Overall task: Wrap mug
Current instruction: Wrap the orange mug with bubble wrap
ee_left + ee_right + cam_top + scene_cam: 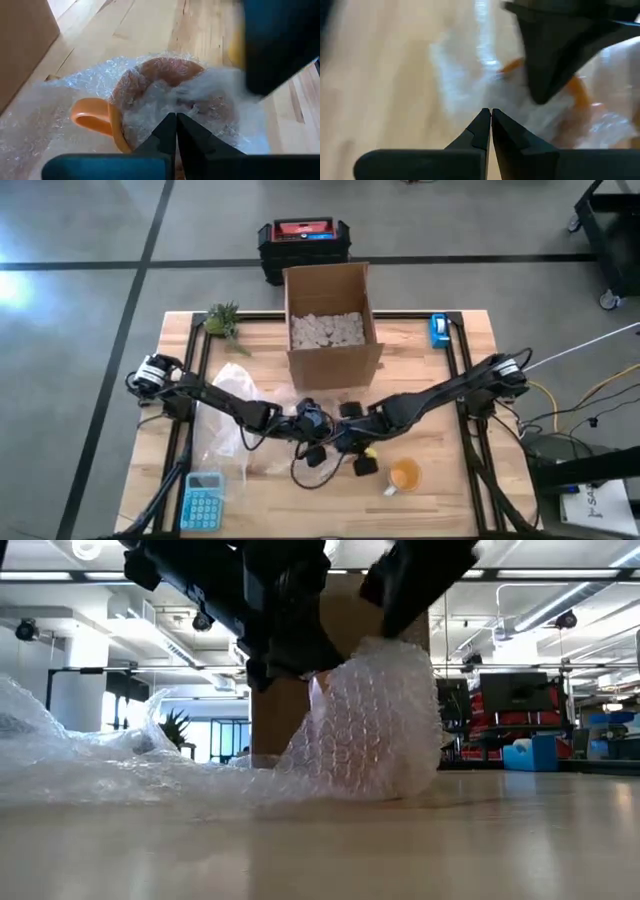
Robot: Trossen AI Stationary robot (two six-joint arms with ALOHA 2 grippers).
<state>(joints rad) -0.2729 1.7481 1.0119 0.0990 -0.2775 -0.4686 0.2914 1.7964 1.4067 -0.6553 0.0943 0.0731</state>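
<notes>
The orange mug (125,117) stands upright on the bench (450,490), just ahead of the left end effector (176,120), swathed in bubble wrap (375,720). That end effector's fingers are pressed together, pinching nothing visible. The right end effector (491,116), likewise closed and empty, hovers just beside the bundle.

left pincer (176,125) fingers together | right pincer (491,120) fingers together | arms converge mid-table
</notes>
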